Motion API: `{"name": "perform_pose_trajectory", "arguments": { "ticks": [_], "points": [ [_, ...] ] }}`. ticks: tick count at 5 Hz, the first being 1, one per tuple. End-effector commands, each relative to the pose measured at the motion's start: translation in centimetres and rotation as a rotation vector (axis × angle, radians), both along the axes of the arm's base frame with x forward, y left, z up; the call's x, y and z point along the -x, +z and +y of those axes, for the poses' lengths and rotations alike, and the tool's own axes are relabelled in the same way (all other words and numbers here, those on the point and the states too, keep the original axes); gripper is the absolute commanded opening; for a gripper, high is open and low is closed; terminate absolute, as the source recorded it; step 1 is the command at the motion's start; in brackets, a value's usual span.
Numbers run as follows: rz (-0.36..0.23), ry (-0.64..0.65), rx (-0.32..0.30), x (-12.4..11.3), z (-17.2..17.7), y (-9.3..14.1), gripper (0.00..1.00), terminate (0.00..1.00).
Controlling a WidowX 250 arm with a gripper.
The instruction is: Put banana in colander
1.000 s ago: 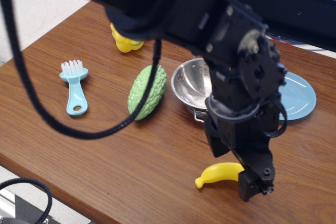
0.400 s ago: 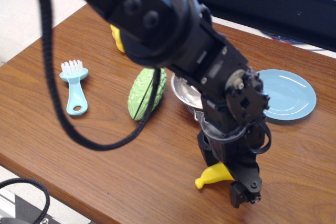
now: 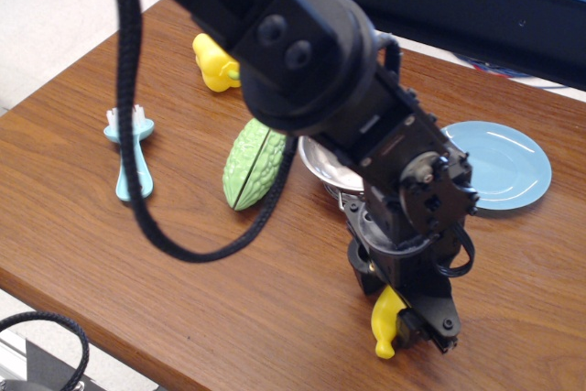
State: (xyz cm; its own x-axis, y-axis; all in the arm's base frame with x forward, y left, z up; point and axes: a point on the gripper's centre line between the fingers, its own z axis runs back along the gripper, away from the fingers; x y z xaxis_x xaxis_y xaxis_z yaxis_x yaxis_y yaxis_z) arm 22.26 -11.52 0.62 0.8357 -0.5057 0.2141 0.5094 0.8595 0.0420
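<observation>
Banana in the claw, near the table's front edge.

Your gripper is clamped on the banana, which hangs almost upright, one tip pointing down, in front of the colander and apart from it. The colander sits mostly hidden behind the arm. Left of the colander lies a green bumpy gourd; right of it a light-blue plate; farther left a blue brush.

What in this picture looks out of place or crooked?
The banana hangs nearly upright in the gripper, one end pointing down near the table's front edge, not flat on the wood. Much of the colander is hidden behind the arm. Nothing looks spilled or broken.
</observation>
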Motion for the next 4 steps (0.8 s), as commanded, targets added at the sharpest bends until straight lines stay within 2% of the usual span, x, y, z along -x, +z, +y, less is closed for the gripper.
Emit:
{"name": "perform_pose_trajectory", "arguments": {
  "ticks": [1, 2, 3, 4],
  "points": [
    [-0.072, 0.164, 0.101, -0.5, 1.0, 4.6, 0.00, 0.00],
    [-0.053, 0.238, 0.184, -2.2, 1.9, 8.2, 0.00, 0.00],
    [-0.120, 0.368, 0.178, -4.7, 3.7, 9.8, 0.00, 0.00],
    [-0.131, 0.476, 0.147, -7.1, 6.1, 9.4, 0.00, 0.00]
  ]
}}
